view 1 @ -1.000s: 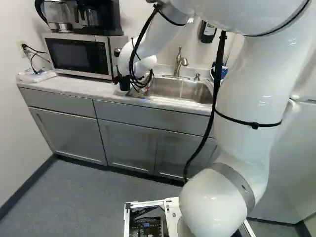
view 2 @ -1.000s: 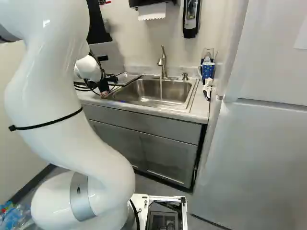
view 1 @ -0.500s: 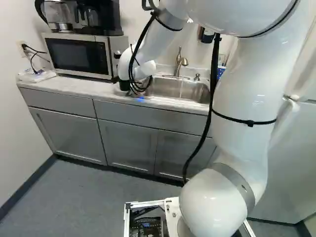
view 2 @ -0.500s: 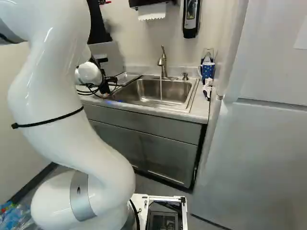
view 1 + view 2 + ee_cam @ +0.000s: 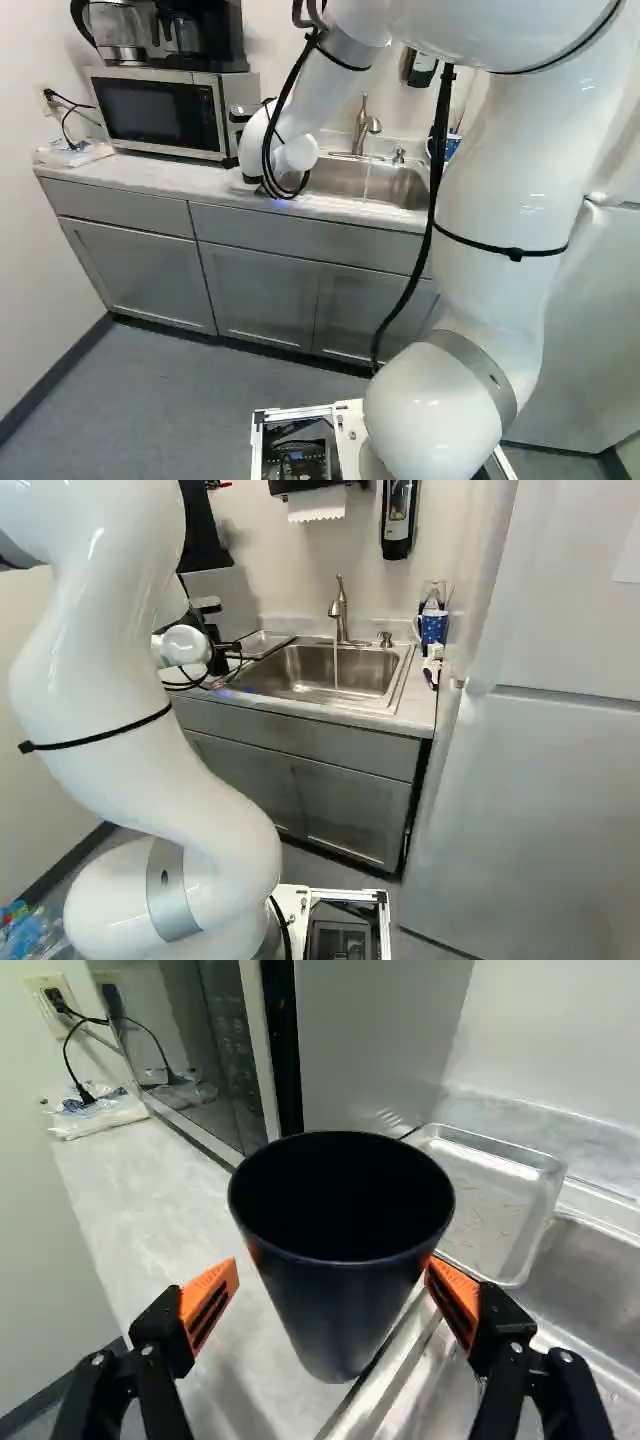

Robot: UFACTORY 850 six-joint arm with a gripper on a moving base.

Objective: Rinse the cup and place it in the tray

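- The dark cup point(image 5: 335, 1315) is upright between my spread fingers point(image 5: 217, 660), outside the tray point(image 5: 490, 1195).
- Beside us, the tray adjoins the sink point(image 5: 300, 683), where the faucet point(image 5: 339, 610) runs.
- The microwave point(image 5: 160, 110) sits on the surface point(image 5: 150, 175).

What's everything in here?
Steel sink: 1, silver, in pale countertop
Curved faucet: 1, silver, behind sink
Metal tray: 1, silver, beside sink
Tapered cup: 1, black, between fingers
Boxy microwave: 1, silver, on countertop
Coffee maker: 1, black, atop microwave
Spotted mug: 1, blue, beside sink
Wall dispensers: 2, mostly black, above sink
Cabinet doors: 3, grey, below countertop
Tall fridge: 1, white, beside countertop
Robot arm: 1, white, before sink
Two-finger gripper: 1, black, on arm
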